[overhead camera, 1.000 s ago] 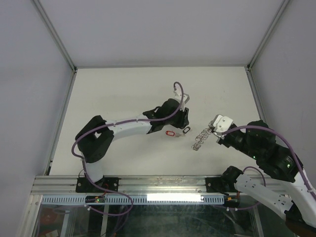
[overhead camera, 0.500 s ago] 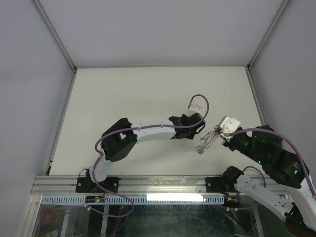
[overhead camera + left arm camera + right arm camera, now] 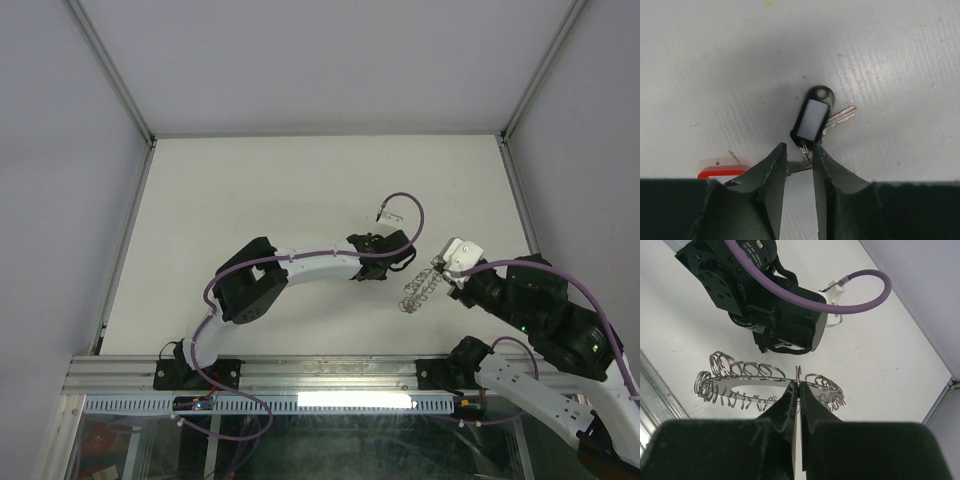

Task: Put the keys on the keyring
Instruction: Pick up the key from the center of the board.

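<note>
Here, narrowly parted left fingers (image 3: 771,176) just reach the black key (image 3: 812,116); right fingers (image 3: 785,411) pinch the keyring (image 3: 750,380).

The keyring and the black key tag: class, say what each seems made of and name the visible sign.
The keyring: apparently bare metal, silvery grey, with glints on its thin wire loops. The black key tag: probably plastic, a smooth, slightly glossy black frame around a pale matt label window.

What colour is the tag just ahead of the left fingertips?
The tag is black, pale window; best in left wrist view.
</note>
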You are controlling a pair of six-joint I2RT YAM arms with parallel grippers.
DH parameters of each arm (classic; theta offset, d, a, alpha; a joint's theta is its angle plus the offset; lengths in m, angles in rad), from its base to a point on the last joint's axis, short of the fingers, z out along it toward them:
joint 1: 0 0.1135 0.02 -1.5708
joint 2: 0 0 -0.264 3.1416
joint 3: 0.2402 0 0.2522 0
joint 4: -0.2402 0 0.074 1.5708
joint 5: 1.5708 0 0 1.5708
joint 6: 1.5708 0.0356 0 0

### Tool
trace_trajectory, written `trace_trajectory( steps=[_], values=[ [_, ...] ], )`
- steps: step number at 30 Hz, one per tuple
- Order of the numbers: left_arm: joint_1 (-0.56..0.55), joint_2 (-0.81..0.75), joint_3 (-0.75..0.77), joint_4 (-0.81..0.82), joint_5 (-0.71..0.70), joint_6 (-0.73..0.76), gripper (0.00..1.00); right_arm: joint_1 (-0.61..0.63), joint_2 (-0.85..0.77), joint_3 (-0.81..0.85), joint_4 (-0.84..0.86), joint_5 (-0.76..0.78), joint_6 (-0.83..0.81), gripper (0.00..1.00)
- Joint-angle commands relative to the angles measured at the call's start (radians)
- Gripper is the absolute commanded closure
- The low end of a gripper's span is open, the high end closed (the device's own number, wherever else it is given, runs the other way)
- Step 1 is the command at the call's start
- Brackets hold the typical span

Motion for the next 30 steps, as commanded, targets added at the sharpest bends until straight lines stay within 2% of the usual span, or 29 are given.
trace_trajectory(
  steps=[1,4,10,20,25,30],
  values=[
    [0.001,0.005,0.044,0.004,-0.006,-0.015,0.78,0.004,-0.007,0.002,0.06,-0.014,0.012,1.0],
    [0.001,0.006,0.04,0.003,0.002,-0.014,0.8,0.003,-0.005,-0.001,0.062,-0.014,0.012,1.0],
    [0.001,-0.004,0.028,0.005,-0.002,-0.007,1.0,0.003,-0.004,-0.005,0.062,-0.012,0.01,1.0],
    [0.012,-0.123,-0.062,0.054,-0.047,0.054,1.0,0.003,-0.005,-0.01,0.059,-0.011,0.011,1.0],
    [0.042,-0.241,-0.211,0.186,0.021,0.049,1.0,0.003,-0.009,-0.019,0.061,-0.009,0.012,1.0],
    [0.067,-0.298,-0.278,0.26,0.088,0.053,1.0,0.003,-0.011,-0.024,0.062,-0.007,0.014,1.0]
  ],
)
